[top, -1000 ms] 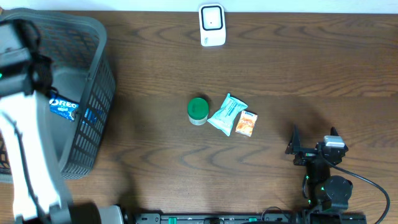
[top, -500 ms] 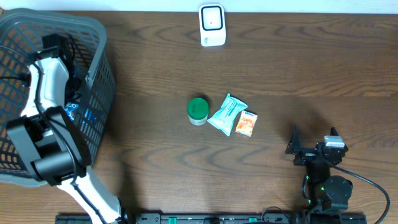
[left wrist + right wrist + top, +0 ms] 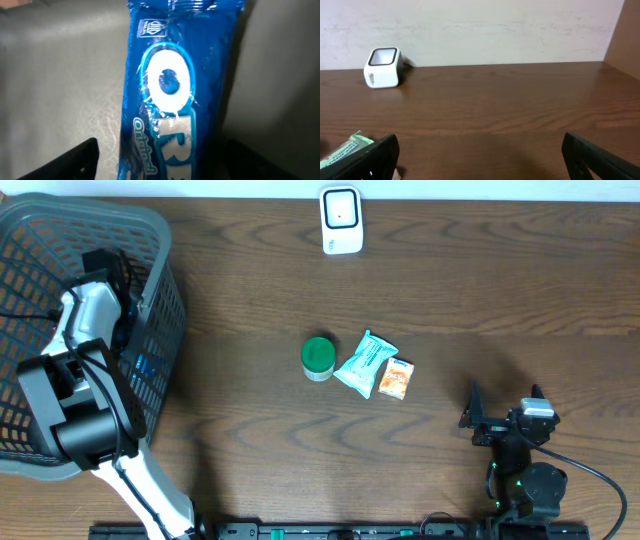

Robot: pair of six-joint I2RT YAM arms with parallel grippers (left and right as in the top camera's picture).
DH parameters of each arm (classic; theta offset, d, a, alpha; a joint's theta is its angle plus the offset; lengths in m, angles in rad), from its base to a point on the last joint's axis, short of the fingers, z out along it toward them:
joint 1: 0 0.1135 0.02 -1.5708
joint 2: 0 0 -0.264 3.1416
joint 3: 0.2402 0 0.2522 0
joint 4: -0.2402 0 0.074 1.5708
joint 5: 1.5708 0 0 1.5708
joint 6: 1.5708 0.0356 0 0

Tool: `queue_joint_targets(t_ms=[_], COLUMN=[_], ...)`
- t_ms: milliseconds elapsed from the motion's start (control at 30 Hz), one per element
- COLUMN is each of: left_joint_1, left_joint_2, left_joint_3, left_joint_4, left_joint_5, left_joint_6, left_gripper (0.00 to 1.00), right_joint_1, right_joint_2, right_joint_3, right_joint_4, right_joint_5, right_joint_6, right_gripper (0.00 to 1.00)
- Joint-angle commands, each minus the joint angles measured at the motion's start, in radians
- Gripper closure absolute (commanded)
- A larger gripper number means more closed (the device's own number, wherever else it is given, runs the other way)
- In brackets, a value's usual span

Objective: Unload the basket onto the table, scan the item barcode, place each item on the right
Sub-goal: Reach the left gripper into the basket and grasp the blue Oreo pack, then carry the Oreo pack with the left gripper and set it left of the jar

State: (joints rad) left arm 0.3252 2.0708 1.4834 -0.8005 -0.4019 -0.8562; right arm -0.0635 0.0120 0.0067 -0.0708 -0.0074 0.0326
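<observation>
Overhead, the brown bench [image 3: 450,300] holds a big grey basket [image 3: 160,240]. The left pincer [image 3: 162,150] is down inside it, open wide and holding nothing. The blue cookie pack [image 3: 170,80] lies between its fingers. The right pincer [image 3: 480,150] is wide open and empty, with the white scanner [image 3: 341,220] far from it.

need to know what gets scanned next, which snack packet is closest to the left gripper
The blue Oreo packet, in the grey plastic basket directly beneath the left gripper. The teal packet and orange packet lie far off on the wooden table.
</observation>
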Motion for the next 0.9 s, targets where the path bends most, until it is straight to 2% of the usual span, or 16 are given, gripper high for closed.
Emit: queue_joint_targets(t_ms=[0, 33, 67, 133, 300, 400, 500, 633, 733, 867], left_joint_1=[0.006, 0.006, 0.006, 0.006, 0.006, 0.006, 0.006, 0.006, 0.003, -0.023], left_joint_2=[0.033, 0.033, 0.033, 0.033, -0.027, -0.124, -0.282, -0.534, -0.724, -0.915], left_joint_3=[-0.119, -0.131, -0.14, -0.14, -0.111, -0.074, -0.037, 0.001, 0.006, 0.006], left_joint_4=[0.032, 0.036, 0.035, 0.029, -0.027, -0.073, -0.085, -0.07, -0.031, 0.0], left_joint_5=[0.013, 0.013, 0.012, 0.012, 0.007, -0.035, -0.056, -0.047, 0.058, 0.292], left_joint_6=[0.002, 0.002, 0.002, 0.006, 0.01, 0.029, 0.08, 0.085, 0.085, 0.086], left_gripper=[0.55, 0.64, 0.81, 0.92, 0.92, 0.93, 0.93, 0.92, 0.93, 0.93], right_joint_1=[-0.001, -0.001, -0.001, -0.001, -0.001, -0.001, -0.001, -0.001, -0.001, -0.001], right_joint_2=[-0.005, -0.005, -0.005, -0.005, -0.005, -0.005, -0.005, -0.005, -0.005, -0.005], right_joint_3=[-0.001, -0.001, -0.001, -0.001, -0.001, -0.001, -0.001, -0.001, -0.001, -0.001], right_joint_4=[-0.004, -0.004, -0.004, -0.004, -0.004, -0.004, -0.004, -0.004, -0.004, -0.004], right_joint_5=[-0.001, -0.001, -0.001, -0.001, -0.001, -0.001, -0.001, -0.001, -0.001, -0.001], right_joint_6=[-0.012, -0.012, -0.012, -0.012, -0.012, -0.012, -0.012, -0.012, -0.012, -0.012], right_gripper=[0.01, 0.01, 0.01, 0.01, 0.01, 0.01, 0.01, 0.01, 0.01, 0.01])
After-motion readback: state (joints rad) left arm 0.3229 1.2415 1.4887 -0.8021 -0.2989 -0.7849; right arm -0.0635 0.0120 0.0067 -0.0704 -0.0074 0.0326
